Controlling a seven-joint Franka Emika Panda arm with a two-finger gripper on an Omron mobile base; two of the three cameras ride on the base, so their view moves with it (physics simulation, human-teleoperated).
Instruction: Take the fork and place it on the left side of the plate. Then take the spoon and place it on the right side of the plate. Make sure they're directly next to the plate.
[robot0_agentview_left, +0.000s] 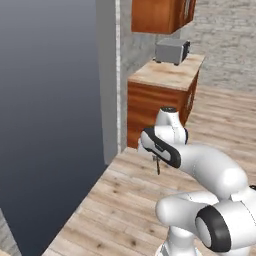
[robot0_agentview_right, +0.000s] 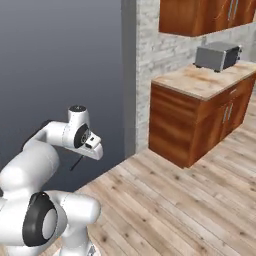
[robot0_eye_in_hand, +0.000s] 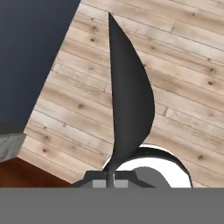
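Rendered kitchen, white robot arm over a pale wood-plank floor (robot0_eye_in_hand: 183, 65).

Step in hand, as I judge it: the 2nd half of the task, carrying the spoon (robot0_eye_in_hand: 129, 100). The gripper (robot0_eye_in_hand: 110, 178) is pinched narrow on the spoon's slim handle. In the hand view the dark oval bowl stands up from 6 o'clock toward 12, seen nearly edge-on, w/ floor behind it. In the left base view the spoon (robot0_agentview_left: 158, 165) is a thin dark stick hanging under the gripper (robot0_agentview_left: 156, 156), just right of centre. In the right base view it (robot0_agentview_right: 76, 162) slants down toward 7 o'clock from the gripper (robot0_agentview_right: 93, 146), at abt 9 o'clock in the picture.

The spoon is in the air, well apart from any surface.

Next move, my guess: the base & arm must turn until the plate comes into sight, then lower the spoon flat just beside its right rim, handle along the rim, and only then let go. Where the plate lies can't be told from here.

Containers: a wood base cabinet (robot0_agentview_right: 200, 125) w/ a light counter top (robot0_agentview_right: 210, 80) at 1–2 o'clock, doors shut, contents hidden. Wall cupboards (robot0_agentview_right: 200, 15) at 12–1 o'clock, also shut. A grey toaster-like box (robot0_agentview_right: 216, 56) sits on the counter.
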